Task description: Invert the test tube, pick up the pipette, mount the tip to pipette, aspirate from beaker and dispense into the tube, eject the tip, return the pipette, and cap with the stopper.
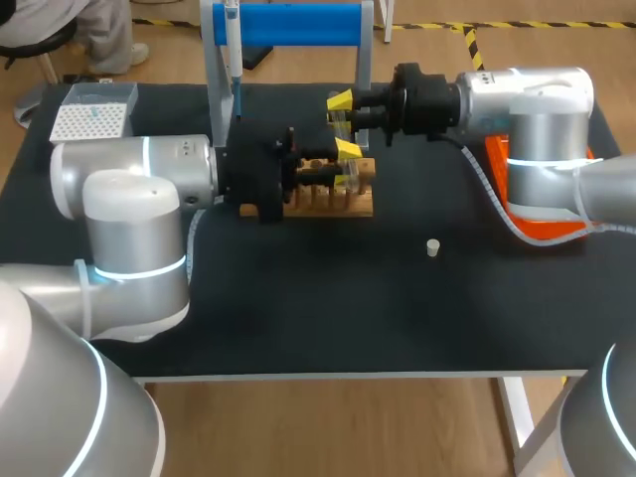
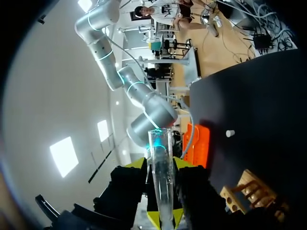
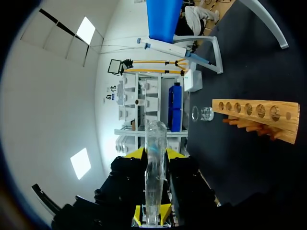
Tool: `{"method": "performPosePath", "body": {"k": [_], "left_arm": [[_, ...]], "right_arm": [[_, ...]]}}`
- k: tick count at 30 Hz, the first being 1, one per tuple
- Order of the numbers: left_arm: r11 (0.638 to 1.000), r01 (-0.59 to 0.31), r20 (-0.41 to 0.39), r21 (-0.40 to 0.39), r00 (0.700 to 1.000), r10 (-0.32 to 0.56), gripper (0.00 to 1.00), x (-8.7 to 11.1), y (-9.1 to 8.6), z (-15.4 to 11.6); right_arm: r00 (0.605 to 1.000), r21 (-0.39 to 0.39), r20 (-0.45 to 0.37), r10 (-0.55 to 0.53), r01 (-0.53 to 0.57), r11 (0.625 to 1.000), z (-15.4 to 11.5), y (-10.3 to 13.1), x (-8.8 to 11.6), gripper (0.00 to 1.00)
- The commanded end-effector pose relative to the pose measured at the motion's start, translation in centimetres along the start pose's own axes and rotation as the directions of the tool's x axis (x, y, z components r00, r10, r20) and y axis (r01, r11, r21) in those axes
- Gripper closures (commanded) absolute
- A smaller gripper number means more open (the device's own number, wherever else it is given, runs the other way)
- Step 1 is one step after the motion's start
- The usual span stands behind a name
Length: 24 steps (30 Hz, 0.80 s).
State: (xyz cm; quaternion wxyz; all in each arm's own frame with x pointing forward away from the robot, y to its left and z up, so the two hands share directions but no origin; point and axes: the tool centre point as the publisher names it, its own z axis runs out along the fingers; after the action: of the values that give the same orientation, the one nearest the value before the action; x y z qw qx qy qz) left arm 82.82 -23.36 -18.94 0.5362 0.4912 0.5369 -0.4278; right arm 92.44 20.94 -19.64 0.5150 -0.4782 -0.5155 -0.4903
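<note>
While inverting the clear glass test tube (image 2: 160,191) in the air just above the slotted wooden rack (image 1: 333,204), treat the moment as a two-handed exchange and let go with one side only. Going by each wrist view, clenched on the tube from one side only: left gripper still closing its yellow tips around it, right gripper pinching it from the opposite direction. Hard to confirm from the head view, even with the left fingers in plain view. Before loosening either grip, make sure of a firm, centred pinch in the other, given smooth glass and the likelihood of slipping under a light hold. Roll the wrist slowly, hold the tube clear of the rack's top edge, and line the closed end over one hole before lowering. Leave alone for now the small white stopper (image 1: 432,247) lying well apart on the black tabletop (image 1: 298,318), the slim blue-and-white pipette (image 1: 235,70) hanging on its stand behind the rack, and the small glass beaker (image 3: 202,113) beyond the rack's end. Likely hazard: a twist or pull between two clamped arms cracking the glass, so free one set of fingers before drawing away.
</note>
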Motion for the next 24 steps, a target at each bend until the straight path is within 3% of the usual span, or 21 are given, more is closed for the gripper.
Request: {"method": "performPosePath", "body": {"k": [1, 5, 6, 7, 24], "left_arm": [[1.000, -0.001, 0.002, -0.002, 1.000, 0.001, 1.00, -0.07, -0.09, 0.17], [1.000, 0.015, 0.002, -0.014, 1.000, -0.015, 1.00, 0.01, -0.10, 0.07], [1.000, 0.015, 0.002, -0.014, 1.000, -0.015, 1.00, 0.01, -0.10, 0.07], [1.000, 0.015, 0.002, -0.014, 1.000, -0.015, 1.00, 0.01, -0.10, 0.07], [1.000, 0.015, 0.002, -0.014, 1.000, -0.015, 1.00, 0.01, -0.10, 0.07]], "right_arm": [[1.000, -0.001, 0.004, -0.001, 0.001, 1.000, -0.06, -0.04, 0.00, 1.00], [1.000, -0.001, 0.004, -0.001, 0.001, 1.000, -0.06, -0.04, 0.00, 1.00], [1.000, -0.001, 0.004, -0.001, 0.001, 1.000, -0.06, -0.04, 0.00, 0.69], [1.000, -0.001, 0.004, -0.001, 0.001, 1.000, -0.06, -0.04, 0.00, 0.00], [1.000, -0.001, 0.004, -0.001, 0.001, 1.000, -0.06, -0.04, 0.00, 0.00]]}}
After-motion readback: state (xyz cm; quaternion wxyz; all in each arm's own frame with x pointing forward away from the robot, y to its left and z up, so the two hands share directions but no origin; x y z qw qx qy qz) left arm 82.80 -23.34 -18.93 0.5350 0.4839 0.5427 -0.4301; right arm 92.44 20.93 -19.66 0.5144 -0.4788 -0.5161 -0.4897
